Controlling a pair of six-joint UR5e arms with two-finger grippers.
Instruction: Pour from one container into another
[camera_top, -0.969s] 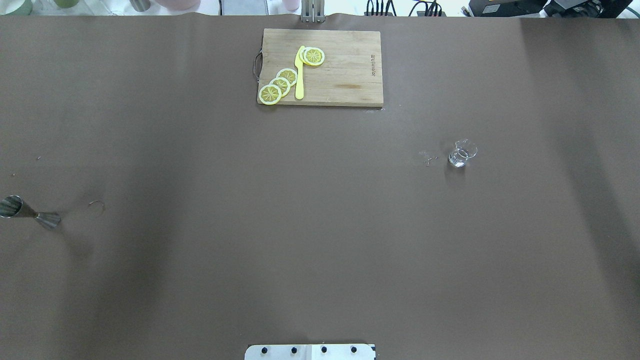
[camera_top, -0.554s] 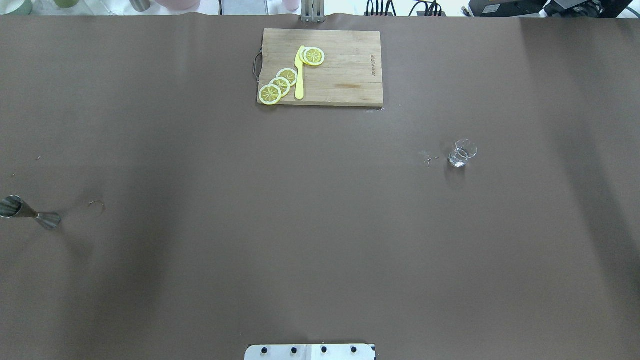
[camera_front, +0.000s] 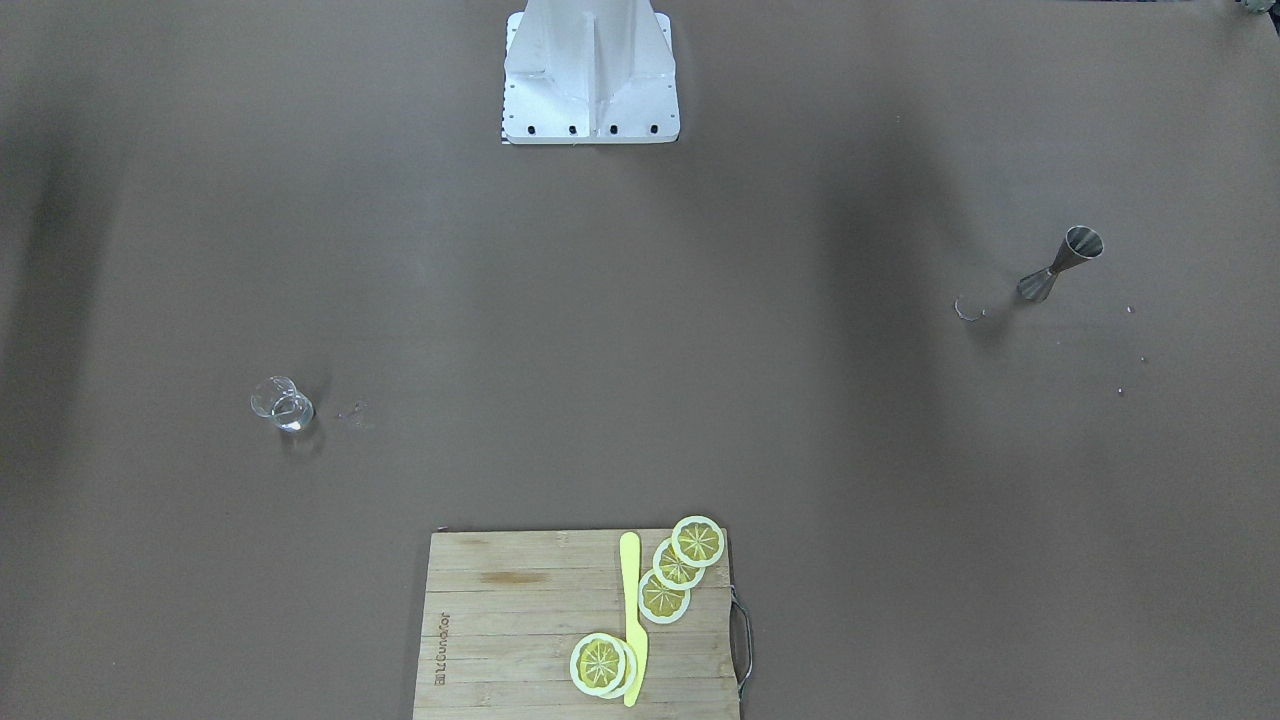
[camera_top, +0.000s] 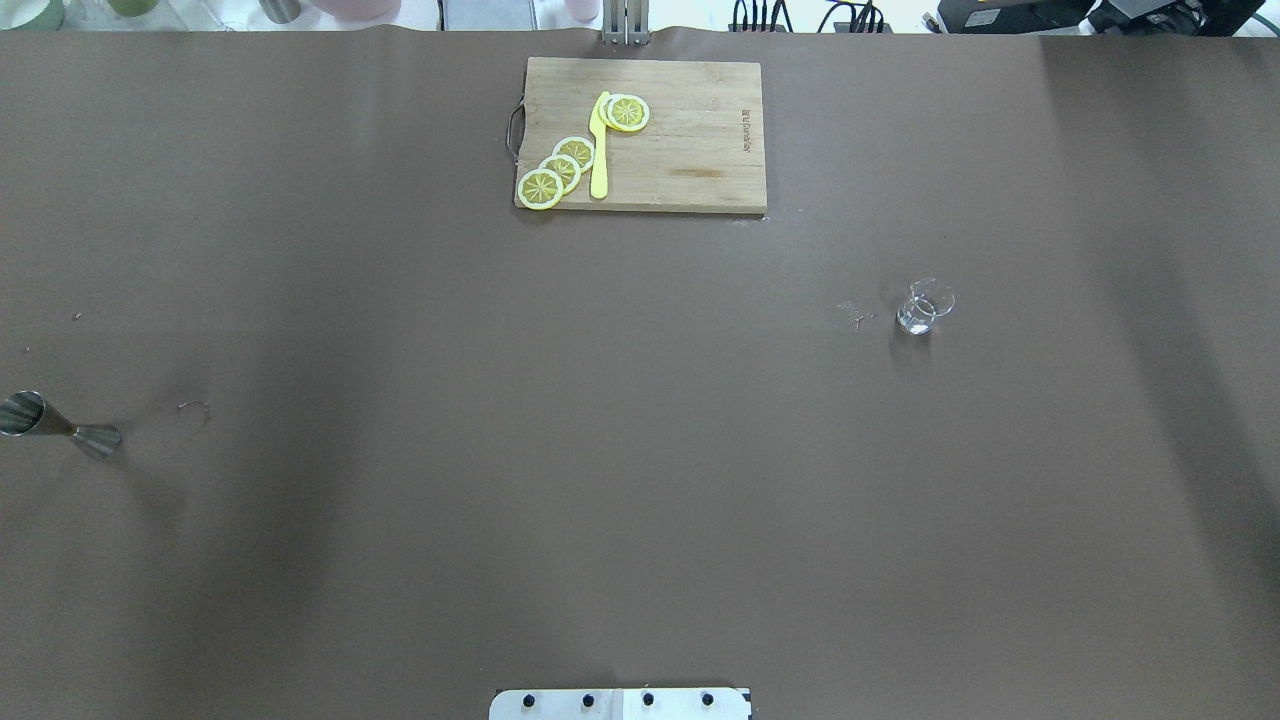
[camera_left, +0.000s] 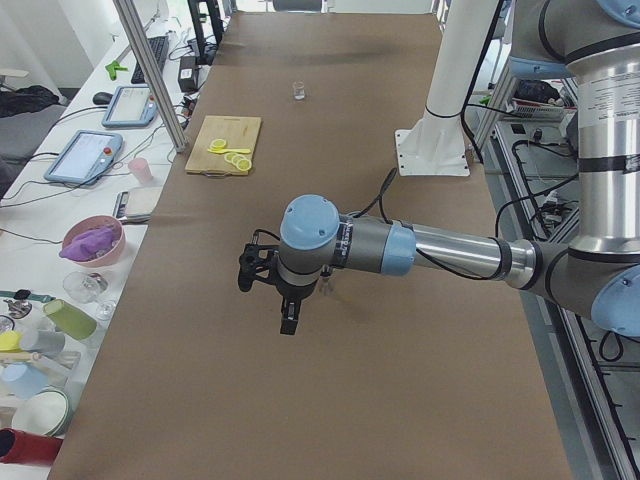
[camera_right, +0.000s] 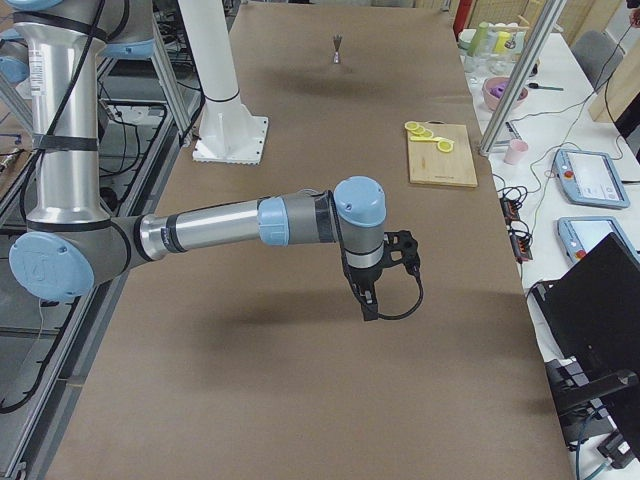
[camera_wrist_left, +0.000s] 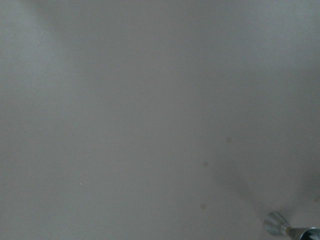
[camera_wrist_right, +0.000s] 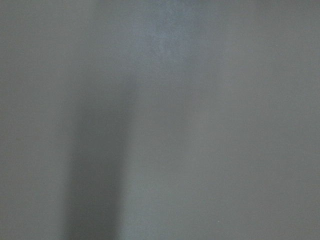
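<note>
– Two arms on your feed. What are the hands doing?
– I get neither one in my overhead or front views. The left gripper (camera_left: 287, 322) shows only from the left-end camera, hanging over the table (camera_top: 640, 500) with its fingers pointing down. The right gripper (camera_right: 368, 303) shows only from the right-end camera, also above the brown surface. I cannot tell whether either is open or closed.
– Where is the jigger?
– From overhead, the jigger (camera_top: 60, 428) stands at the table's 9 o'clock edge, touching nothing. My left wrist camera catches it low at 5 o'clock.
– And the cup?
– The glass cup (camera_top: 922, 308) sits upright toward 2 o'clock from the table's centre. It is well apart from the jigger, which lies at about its 9 o'clock.
– Anything else?
– At 12 o'clock a cutting board (camera_top: 690, 150) carries a yellow knife (camera_top: 599, 150) and lemon slices (camera_top: 560, 170). Three slices overlap at the knife's 8 o'clock, with more at its 1 o'clock. My right wrist camera shows only blurred surface.
</note>
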